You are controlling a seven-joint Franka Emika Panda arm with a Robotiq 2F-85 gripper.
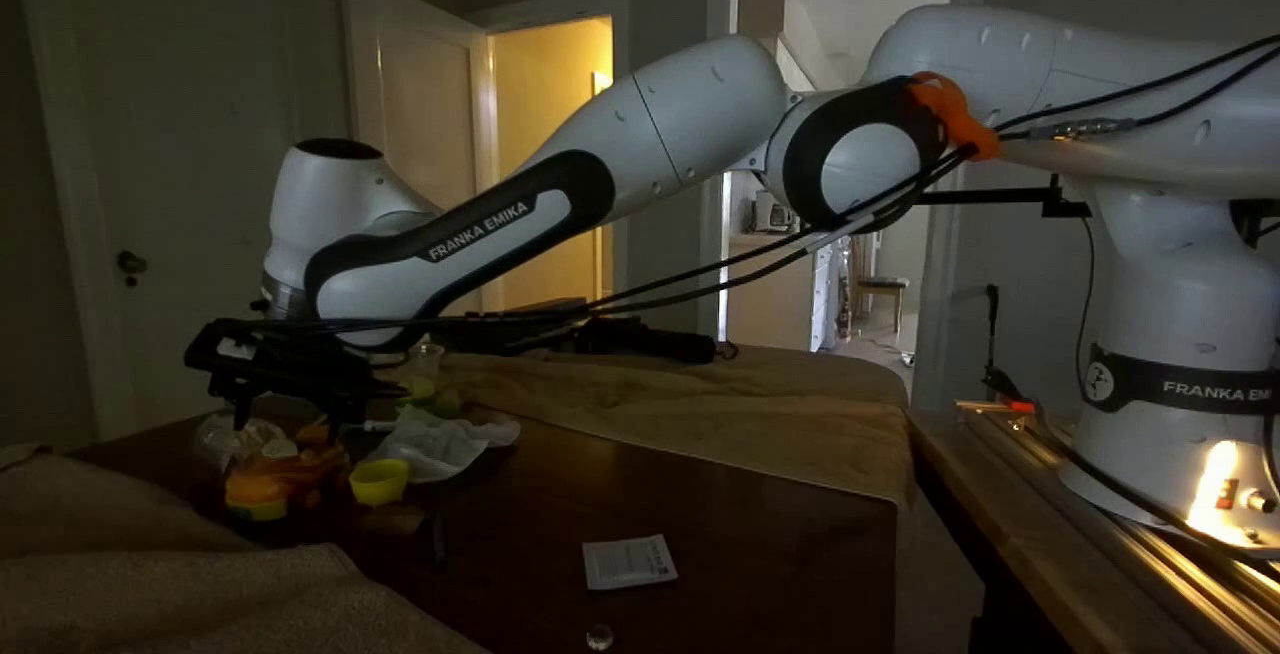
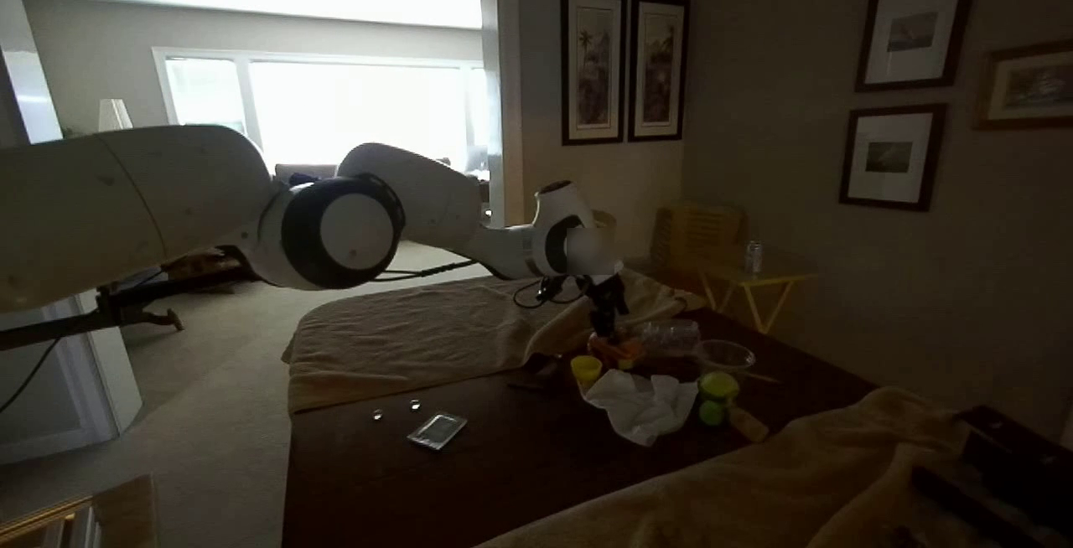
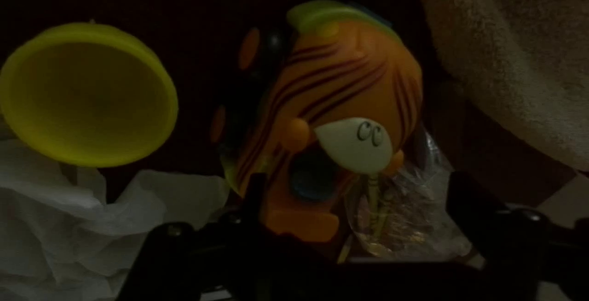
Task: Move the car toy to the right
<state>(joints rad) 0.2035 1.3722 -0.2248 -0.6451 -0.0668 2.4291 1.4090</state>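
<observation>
The car toy (image 3: 340, 80) is chunky and orange with dark stripes, a pale patch with drawn eyes, and black wheels with orange hubs on its left side in the wrist view. It rests on the dark table in both exterior views (image 1: 290, 476) (image 2: 622, 353). My gripper (image 3: 359, 188) is open, its two fingers wide apart, pointing down just above the toy in both exterior views (image 1: 290, 419) (image 2: 607, 330). In the wrist view the left finger overlaps the toy's lower part and the right finger is over clear plastic. I cannot tell whether a finger touches the toy.
A yellow cup (image 3: 92, 103) and crumpled white paper (image 3: 50, 227) lie beside the toy. Clear crinkled plastic (image 3: 414, 209) is close against it. Yellow-green objects (image 2: 717, 397) and a clear bowl (image 2: 726, 355) stand nearby. A small packet (image 1: 630, 562) and tan cloths (image 1: 180, 584) lie on the table.
</observation>
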